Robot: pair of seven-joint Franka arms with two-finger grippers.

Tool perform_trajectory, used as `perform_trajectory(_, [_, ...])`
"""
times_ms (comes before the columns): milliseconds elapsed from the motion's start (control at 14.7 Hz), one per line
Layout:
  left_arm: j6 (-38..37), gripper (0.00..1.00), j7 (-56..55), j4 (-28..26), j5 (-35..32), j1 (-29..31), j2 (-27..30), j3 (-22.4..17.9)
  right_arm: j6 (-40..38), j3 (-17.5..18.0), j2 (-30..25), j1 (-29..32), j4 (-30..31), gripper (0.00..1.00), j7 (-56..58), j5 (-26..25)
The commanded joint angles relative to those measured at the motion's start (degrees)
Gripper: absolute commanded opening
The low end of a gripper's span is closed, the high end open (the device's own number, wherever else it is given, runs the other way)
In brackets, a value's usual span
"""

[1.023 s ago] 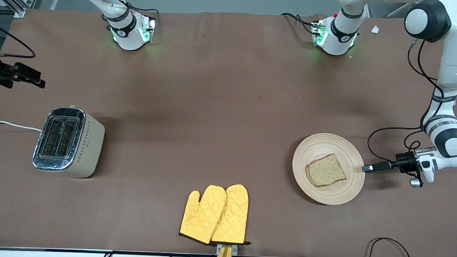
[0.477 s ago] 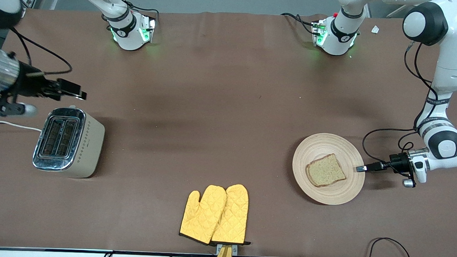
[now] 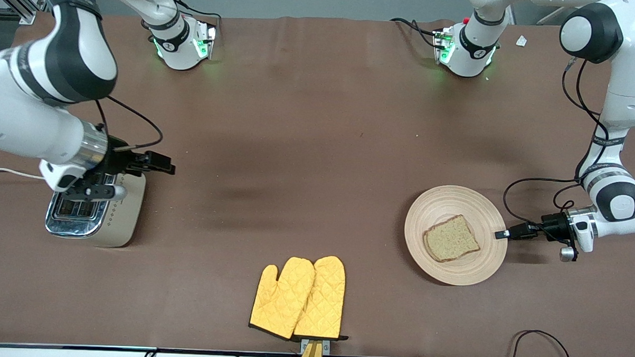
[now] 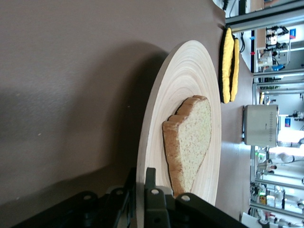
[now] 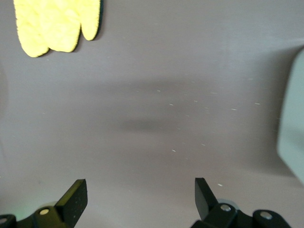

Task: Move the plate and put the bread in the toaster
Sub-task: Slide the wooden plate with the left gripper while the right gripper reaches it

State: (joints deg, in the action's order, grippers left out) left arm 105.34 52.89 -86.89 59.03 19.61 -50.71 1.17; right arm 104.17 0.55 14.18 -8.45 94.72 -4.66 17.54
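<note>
At four o'clock on the table [image 3: 308, 146] as the front view shows it, the plate [image 3: 467, 271] lies flat with the bread [image 3: 451, 245] near its middle. My left gripper [image 3: 501, 235] has come in low at the plate's three o'clock and is clamped on its rim. The left wrist view shows the fingers [image 4: 154, 209] one above and one below the wooden edge, with the slice just clear of them.

By my reading the first step, moving the plate, is in hand; the bread is not yet lifted. The next move calls for a steady, level slide or carry toward nine o'clock. That would bring the slice within reach of the toaster [image 3: 123, 222], which stands well apart at eight o'clock, toward the right arm's end. A tilt could send the bread sliding off the plate.

My right gripper [image 3: 164, 169] hovers over the table just beside the toaster's two o'clock corner. Its fingers [image 5: 76, 199] are spread wide and hold nothing.

Between plate and toaster the brown table is bare. The one exception is a pair of yellow mitts [image 3: 298, 297] at six o'clock, nearer the front camera than the straight line across. A path through the table's centre looks open, and the near edge lies close below the mitts.
</note>
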Motion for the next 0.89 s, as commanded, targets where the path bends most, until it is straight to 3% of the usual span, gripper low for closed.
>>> perform_trajectory(0, [-0.04,0.0,2.48,0.58,-0.41,-0.97,0.69,1.11,3.4,-0.37,2.86,-0.86,0.73,0.99,-0.44,1.97])
perform_trajectory(409, [-1.99,0.0,-1.64,-2.31,-1.82,-1.5,4.47,8.75,8.77,-0.37,8.05,-1.57,0.47,0.97,-0.09,4.07])
perform_trajectory(818, [-0.06,0.0,-3.23,-3.99,0.28,-9.74,5.1,14.91,17.91,-0.55,12.88,-5.61,0.03,0.95,-0.52,4.17])
